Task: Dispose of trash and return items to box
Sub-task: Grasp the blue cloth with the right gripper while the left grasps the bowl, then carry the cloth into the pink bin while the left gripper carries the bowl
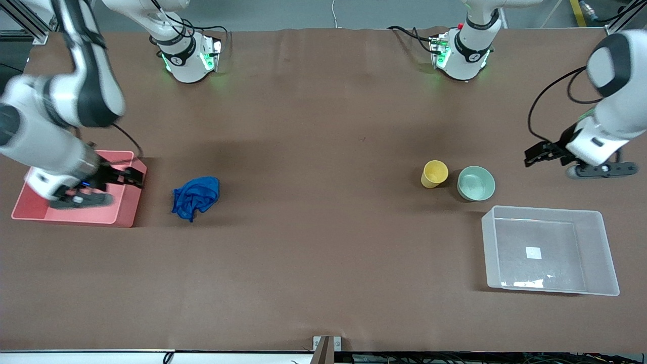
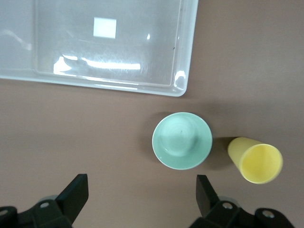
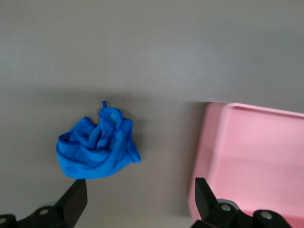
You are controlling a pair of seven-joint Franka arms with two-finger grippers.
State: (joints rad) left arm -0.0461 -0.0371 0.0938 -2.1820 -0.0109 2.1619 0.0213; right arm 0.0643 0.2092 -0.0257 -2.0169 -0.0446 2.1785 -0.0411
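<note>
Over pink bin (image 1: 124, 215) edge, right gripper (image 1: 132, 177) hangs, fingers spread wide, empty; blue cloth wad (image 1: 196, 197) on table just beside bin. Left gripper (image 1: 540, 152) in air near mint-green bowl (image 1: 475, 183), fingers wide apart, empty. Yellow cup (image 1: 434, 173) beside bowl. Clear box (image 1: 606, 253) nearer front camera than bowl.

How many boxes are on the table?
2. The pink box sits at the right arm's end, beside the blue cloth. The clear box sits at the left arm's end, near the bowl.
</note>
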